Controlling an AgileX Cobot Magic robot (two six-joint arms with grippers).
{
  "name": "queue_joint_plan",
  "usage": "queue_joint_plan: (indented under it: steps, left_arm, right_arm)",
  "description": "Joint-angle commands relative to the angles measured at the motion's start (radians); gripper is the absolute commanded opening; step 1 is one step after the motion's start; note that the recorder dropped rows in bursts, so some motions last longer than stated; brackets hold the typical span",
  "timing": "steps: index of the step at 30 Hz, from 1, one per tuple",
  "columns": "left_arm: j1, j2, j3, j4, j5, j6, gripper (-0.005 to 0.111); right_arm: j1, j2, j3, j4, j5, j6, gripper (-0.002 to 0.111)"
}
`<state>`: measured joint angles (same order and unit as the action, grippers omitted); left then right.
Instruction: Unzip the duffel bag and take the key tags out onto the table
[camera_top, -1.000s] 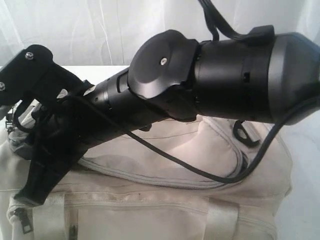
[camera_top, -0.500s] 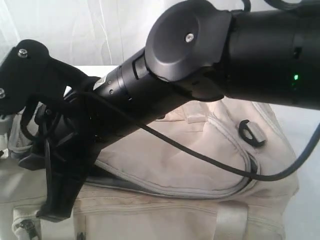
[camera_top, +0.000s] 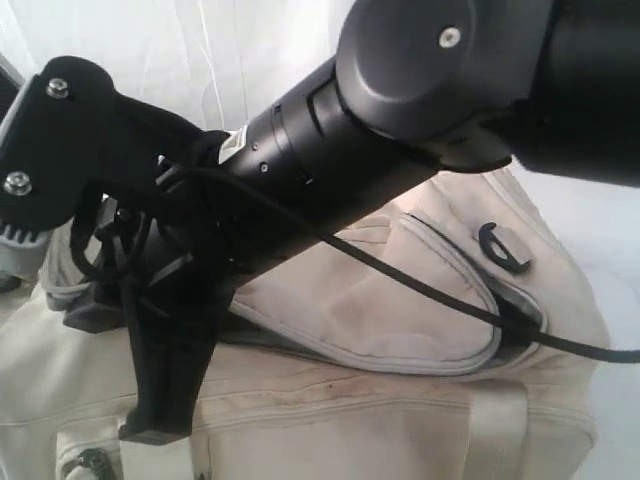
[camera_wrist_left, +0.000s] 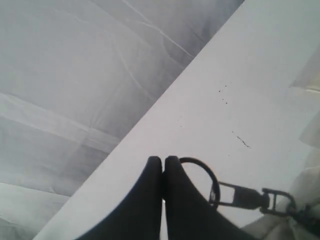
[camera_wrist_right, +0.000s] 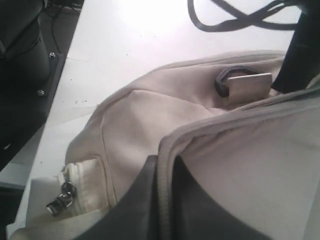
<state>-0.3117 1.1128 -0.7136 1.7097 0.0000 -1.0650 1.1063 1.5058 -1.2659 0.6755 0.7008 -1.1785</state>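
The cream duffel bag fills the lower exterior view, its top flap raised along a grey zipper edge. My right arm reaches across it to the left. My right gripper is shut on the grey zipper edge of the bag; in the exterior view this gripper points down at the bag's front left. My left gripper is shut above the table, with a black ring on a metal clasp coming out beside its tips. The key tags are out of view.
A black D-ring sits on the bag's right end. A side pocket's zipper pull hangs near the right gripper. Dark robot hardware stands off the table edge. Pale curtain lies beyond the table. A black cable crosses the flap.
My right arm has risen and swung up-right in the exterior view. The bag's flap has lifted with it, and a dark gap shows under the zipper edge.
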Motion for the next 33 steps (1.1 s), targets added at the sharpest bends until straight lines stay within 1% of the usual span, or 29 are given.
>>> queue_joint_plan:
  steps: [1, 4, 8, 14, 17, 18, 22, 23, 24, 25, 26, 27, 28, 29, 30, 31, 32, 33]
  left_arm:
    - [0.092, 0.088, -0.053, 0.035, 0.137, -0.035, 0.0]
    - [0.108, 0.139, -0.066, 0.035, 0.113, -0.038, 0.0]
    - [0.108, 0.152, -0.073, 0.013, 0.064, -0.067, 0.0]
    - [0.108, 0.099, -0.097, -0.026, 0.0, -0.263, 0.001]
    - [0.108, 0.051, -0.097, -0.026, -0.046, -0.293, 0.012]
    - [0.108, 0.034, -0.097, -0.026, -0.06, -0.293, 0.018]
    - [0.108, -0.043, -0.095, -0.026, -0.082, -0.317, 0.052]
    - [0.108, -0.092, -0.087, -0.026, -0.074, -0.356, 0.064]
    - [0.108, -0.121, -0.074, -0.026, -0.057, -0.377, 0.068]
    - [0.108, -0.178, -0.04, -0.026, -0.05, -0.414, 0.07]
    - [0.108, -0.213, -0.012, -0.026, -0.059, -0.428, 0.07]
    - [0.108, -0.278, 0.057, -0.026, -0.092, -0.446, 0.07]
    - [0.108, -0.317, 0.094, -0.026, -0.112, -0.465, 0.07]
    - [0.108, -0.379, 0.157, -0.026, -0.168, -0.523, 0.07]
    - [0.108, -0.412, 0.188, -0.024, -0.205, -0.55, 0.07]
    - [0.108, -0.449, 0.233, -0.021, -0.303, -0.63, 0.07]
    - [0.108, -0.461, 0.272, 0.007, -0.389, -0.698, 0.07]
    - [0.108, -0.461, 0.287, 0.022, -0.419, -0.729, 0.07]
  right_arm:
    - [0.01, -0.071, 0.0, -0.046, 0.083, 0.091, 0.0]
    - [0.01, -0.078, 0.0, -0.131, 0.058, 0.164, 0.0]
    - [0.01, -0.078, 0.0, -0.214, 0.041, 0.21, 0.0]
    - [0.01, -0.072, 0.0, -0.24, -0.041, 0.261, 0.0]
    - [0.01, -0.057, 0.0, -0.24, -0.078, 0.265, 0.0]
    - [0.01, -0.049, 0.0, -0.24, -0.083, 0.265, 0.0]
    - [0.008, -0.031, 0.0, -0.235, -0.119, 0.266, 0.0]
    - [-0.004, -0.027, 0.0, -0.223, -0.151, 0.281, 0.0]
    - [-0.011, -0.027, 0.0, -0.223, -0.17, 0.311, 0.0]
    - [-0.036, -0.027, 0.0, -0.223, -0.218, 0.377, 0.0]
    - [-0.048, -0.027, 0.0, -0.223, -0.243, 0.396, 0.0]
    - [-0.075, -0.027, 0.0, -0.222, -0.289, 0.443, 0.0]
    - [-0.086, -0.027, 0.0, -0.22, -0.305, 0.459, 0.0]
    - [-0.099, -0.027, 0.0, -0.212, -0.348, 0.476, 0.0]
    - [-0.101, -0.027, 0.0, -0.198, -0.367, 0.476, 0.0]
    - [-0.101, -0.027, 0.0, -0.171, -0.439, 0.476, 0.0]
    - [-0.101, -0.027, 0.0, -0.167, -0.526, 0.476, 0.0]
    - [-0.101, -0.027, 0.0, -0.146, -0.572, 0.478, 0.0]
